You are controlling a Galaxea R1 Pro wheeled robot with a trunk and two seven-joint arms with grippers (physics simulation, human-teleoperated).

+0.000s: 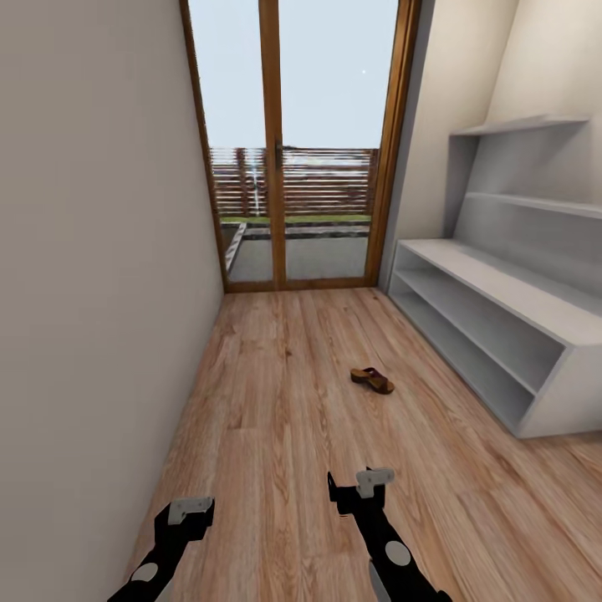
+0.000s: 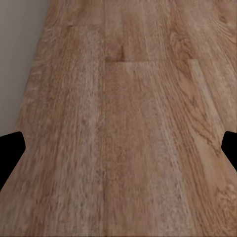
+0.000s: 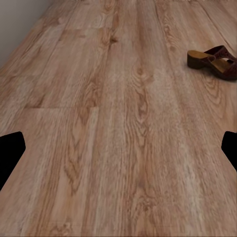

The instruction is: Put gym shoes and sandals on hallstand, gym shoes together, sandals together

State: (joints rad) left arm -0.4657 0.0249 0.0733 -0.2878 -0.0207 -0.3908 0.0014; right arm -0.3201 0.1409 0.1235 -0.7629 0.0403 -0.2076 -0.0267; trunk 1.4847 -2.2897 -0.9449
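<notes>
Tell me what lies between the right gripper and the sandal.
Only bare corridor floor: in the head view, nothing sits between the right gripper and the sandal. The right wrist view agrees.

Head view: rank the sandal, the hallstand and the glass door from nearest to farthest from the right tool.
1. Sandal: on the floor just ahead of the right tool, slightly right.
2. Hallstand: along the right wall, farther ahead and to the side.
3. Glass door: at the corridor's far end, straight ahead.

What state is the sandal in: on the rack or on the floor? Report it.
On the floor. The sandal lies on the wood planks, apart from the rack.
</notes>
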